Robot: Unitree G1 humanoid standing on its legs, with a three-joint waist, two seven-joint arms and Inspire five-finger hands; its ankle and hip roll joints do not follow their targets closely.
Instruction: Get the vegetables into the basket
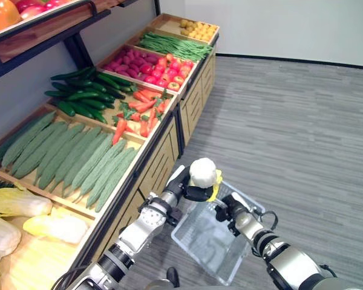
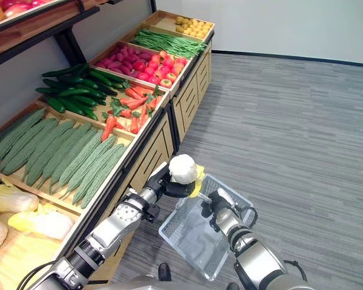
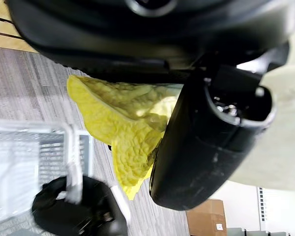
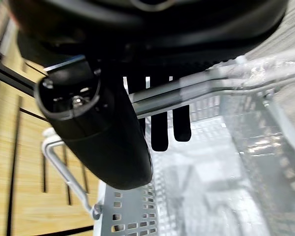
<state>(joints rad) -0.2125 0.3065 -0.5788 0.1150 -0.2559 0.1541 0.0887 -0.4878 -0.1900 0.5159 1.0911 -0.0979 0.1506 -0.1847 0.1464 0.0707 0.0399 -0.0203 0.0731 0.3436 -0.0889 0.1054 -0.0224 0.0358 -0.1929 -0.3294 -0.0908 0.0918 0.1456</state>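
Note:
My left hand [image 1: 192, 193] is shut on a napa cabbage [image 1: 202, 173] with a white base and crinkled yellow leaves [image 3: 123, 123]. It holds the cabbage just above the far-left rim of a clear plastic basket [image 1: 196, 244]. The basket hangs over the grey floor beside the stall. My right hand [image 1: 227, 212] is curled round the basket's metal handle [image 4: 196, 91] and carries it. In the right wrist view its fingers [image 4: 159, 132] reach past the bar above the perforated basket floor. I see nothing lying inside the basket [image 2: 187, 241].
A wooden stall [image 1: 163, 151] runs along the left with crates of bitter gourds [image 1: 72, 157], cucumbers [image 1: 88, 90], carrots [image 1: 139, 112], red vegetables [image 1: 148, 66], green beans [image 1: 172, 43] and more cabbages [image 1: 24, 211]. A shelf [image 1: 42, 27] hangs above. Open grey floor [image 1: 302, 133] lies to the right.

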